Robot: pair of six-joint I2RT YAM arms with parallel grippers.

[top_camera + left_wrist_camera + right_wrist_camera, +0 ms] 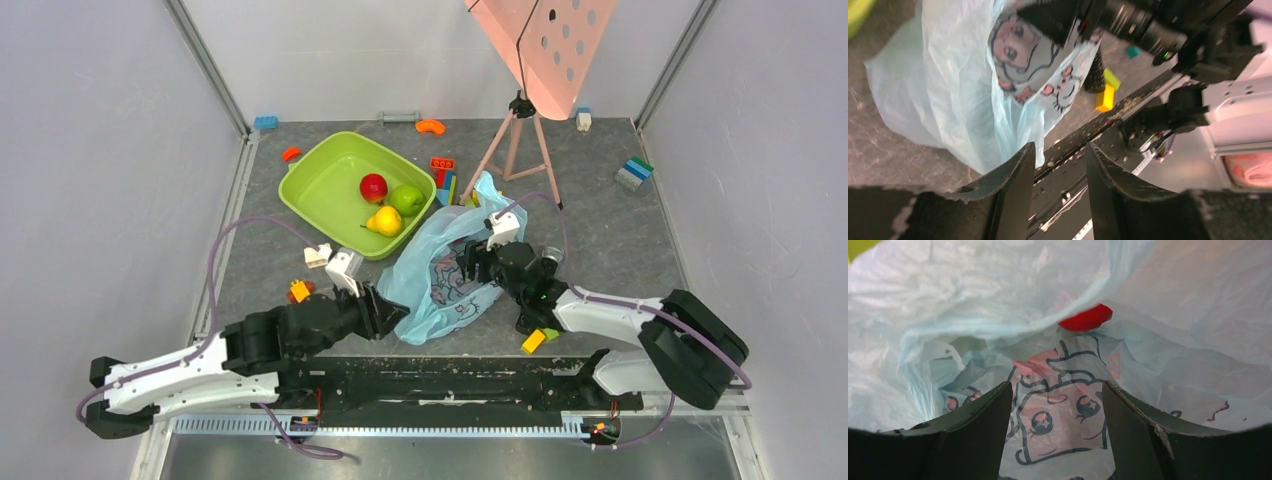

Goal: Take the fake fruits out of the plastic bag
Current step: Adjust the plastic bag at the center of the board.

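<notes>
Inside the crinkly pale-blue plastic bag (973,300) (cartoon-printed) sits a red fruit (1085,318).

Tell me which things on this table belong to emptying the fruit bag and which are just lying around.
Job: plastic bag; red fruit inside it; second red fruit, green apple and yellow fruit in the green tub; right gripper, open, inside the bag.
Lying about: yellow block, orange block, stacked blocks beside the tub, striped block, pink perforated board on a tripod.

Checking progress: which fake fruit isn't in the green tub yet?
The second red fruit: it sits inside the plastic bag, while the other red one, the green apple and the yellow one lie in the tub.
</notes>
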